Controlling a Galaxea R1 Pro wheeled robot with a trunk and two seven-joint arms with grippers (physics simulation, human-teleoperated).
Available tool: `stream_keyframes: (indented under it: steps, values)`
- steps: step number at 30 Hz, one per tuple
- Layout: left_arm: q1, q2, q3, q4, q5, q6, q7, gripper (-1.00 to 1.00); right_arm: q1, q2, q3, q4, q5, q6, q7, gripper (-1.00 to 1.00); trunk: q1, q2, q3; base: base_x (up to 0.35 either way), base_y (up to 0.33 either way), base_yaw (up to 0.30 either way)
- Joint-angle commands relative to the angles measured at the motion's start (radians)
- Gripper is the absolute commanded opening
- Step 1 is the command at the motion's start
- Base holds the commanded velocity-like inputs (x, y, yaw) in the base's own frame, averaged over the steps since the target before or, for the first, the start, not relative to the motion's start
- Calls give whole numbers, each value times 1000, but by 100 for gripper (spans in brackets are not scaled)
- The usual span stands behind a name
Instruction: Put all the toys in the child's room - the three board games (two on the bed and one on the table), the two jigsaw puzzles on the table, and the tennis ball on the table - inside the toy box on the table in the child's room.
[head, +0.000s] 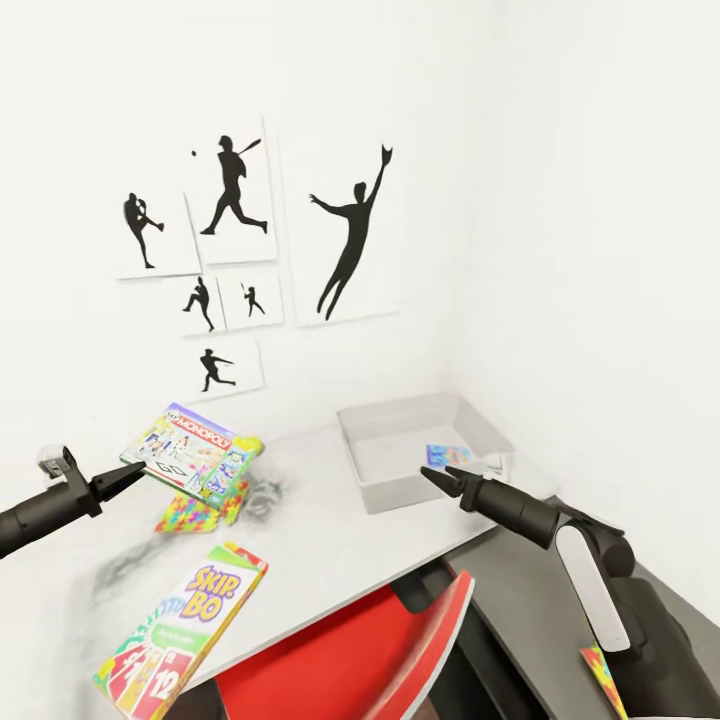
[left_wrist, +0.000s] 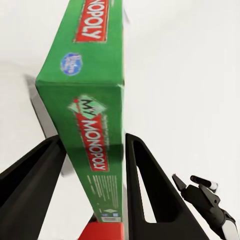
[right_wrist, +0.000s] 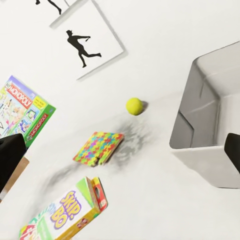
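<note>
Left gripper (head: 135, 474) clamps the Monopoly box (head: 190, 453) by one edge, aloft over the table (head: 330, 520), well short of the toy box (head: 425, 445). Edge hold; box may pivot or slip. Right gripper (head: 432, 473): cannot tell.

"Monopoly" box (head: 190, 452); "Skip-Bo" box (head: 185, 630)

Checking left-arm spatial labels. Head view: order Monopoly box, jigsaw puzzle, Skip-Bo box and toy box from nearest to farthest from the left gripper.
1. Monopoly box: clamped in the left gripper, lifted off the table.
2. Jigsaw puzzle: on the table just below the held box.
3. Skip-Bo box: at the table's near edge.
4. Toy box: far right end, by the right gripper.
</note>
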Motion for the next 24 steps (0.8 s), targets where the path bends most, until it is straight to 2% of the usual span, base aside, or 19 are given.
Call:
stream_keyframes:
  steps: [1,14,24]
  values:
    - [-1,0,1,0,1,6,-3,-100,-1,0,-1,0,-4,7,1,100,0,-1,-1,111,6,43]
    - [-1,0,1,0,1,6,-3,-100,-1,0,-1,0,-4,8,1,100,0,-1,-1,195,71,6]
    - [-1,0,1,0,1,4,-3,-100,-1,0,-1,0,-4,6,1,100,0,-1,-1,157,10,0]
